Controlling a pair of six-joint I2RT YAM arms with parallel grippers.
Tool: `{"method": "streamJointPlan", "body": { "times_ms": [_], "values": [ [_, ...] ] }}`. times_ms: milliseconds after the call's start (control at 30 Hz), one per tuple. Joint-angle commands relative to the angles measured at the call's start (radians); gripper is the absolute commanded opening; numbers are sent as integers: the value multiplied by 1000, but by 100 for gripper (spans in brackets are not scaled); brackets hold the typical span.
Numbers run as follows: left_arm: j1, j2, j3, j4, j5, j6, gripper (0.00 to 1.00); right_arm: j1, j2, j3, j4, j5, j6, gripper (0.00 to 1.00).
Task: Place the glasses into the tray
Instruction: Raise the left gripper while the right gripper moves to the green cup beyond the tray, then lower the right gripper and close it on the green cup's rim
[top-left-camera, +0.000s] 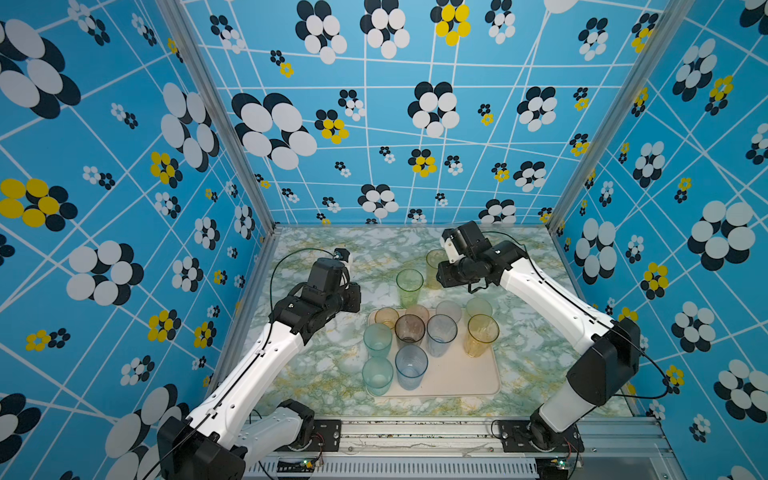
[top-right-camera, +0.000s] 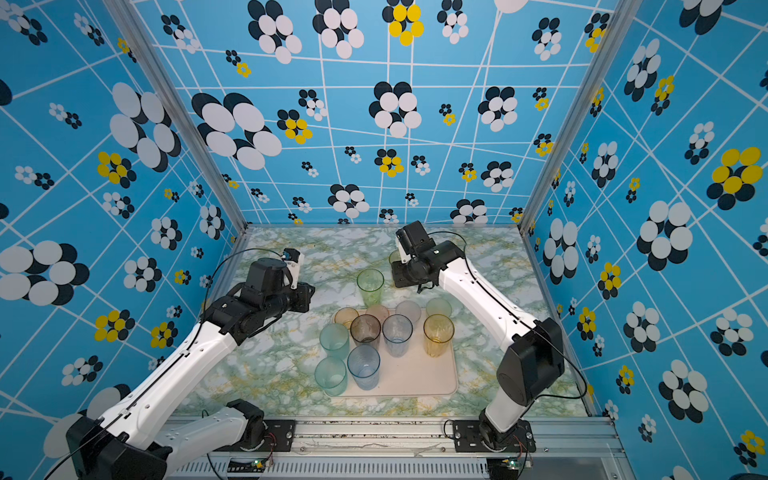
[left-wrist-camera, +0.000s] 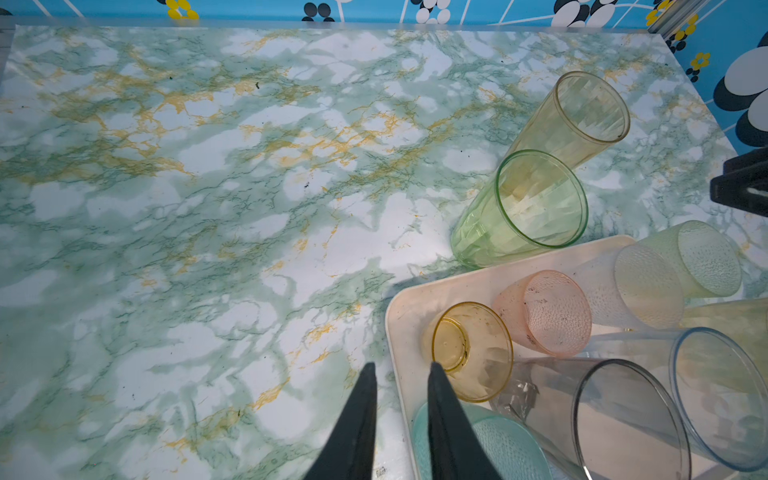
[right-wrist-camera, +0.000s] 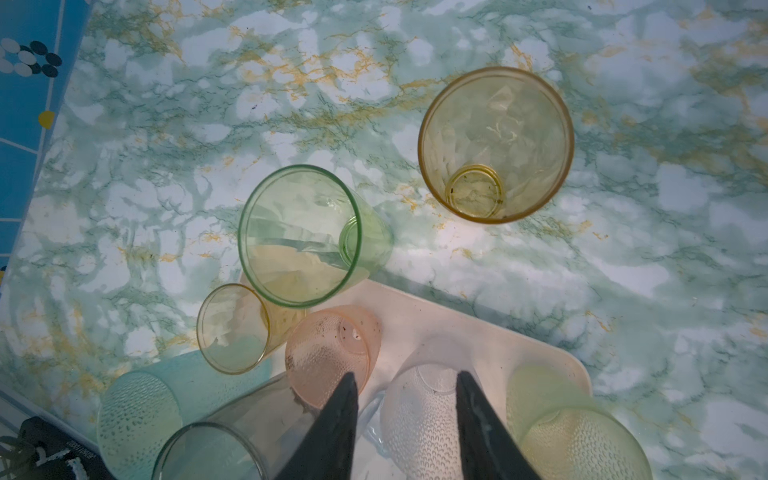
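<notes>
The cream tray (top-left-camera: 457, 382) (top-right-camera: 419, 380) holds several upright glasses, tall and short, in teal, blue, grey, amber, pink, clear and pale green. Beyond its far edge, on the table, stand a tall green glass (top-left-camera: 409, 284) (left-wrist-camera: 536, 203) (right-wrist-camera: 299, 235) and a tall yellow glass (top-left-camera: 433, 262) (left-wrist-camera: 582, 112) (right-wrist-camera: 496, 143). My left gripper (left-wrist-camera: 401, 368) hangs open and empty over the tray's far left corner, beside the short amber glass (left-wrist-camera: 473, 351). My right gripper (right-wrist-camera: 406, 376) is open above the short clear glass (right-wrist-camera: 419, 415), next to the pink one (right-wrist-camera: 328, 353), and holds nothing.
The green-and-yellow marbled table (top-left-camera: 316, 365) is boxed in by blue flowered walls on three sides. An aluminium rail (top-left-camera: 415, 436) with both arm bases runs along the front edge. Bare tray floor shows at the front right (top-right-camera: 428, 382).
</notes>
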Motion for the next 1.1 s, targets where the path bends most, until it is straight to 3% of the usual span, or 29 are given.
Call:
{"method": "streamJointPlan", "body": {
  "times_ms": [0, 300, 1067],
  "values": [
    [18, 29, 48, 30, 41, 2, 25, 20, 61, 83, -71, -7, -22, 41],
    [52, 88, 87, 36, 98, 10, 24, 30, 206, 216, -130, -12, -32, 40],
    [67, 110, 108, 66, 99, 44, 29, 47, 391, 420, -243, -9, -47, 33]
  ]
}}
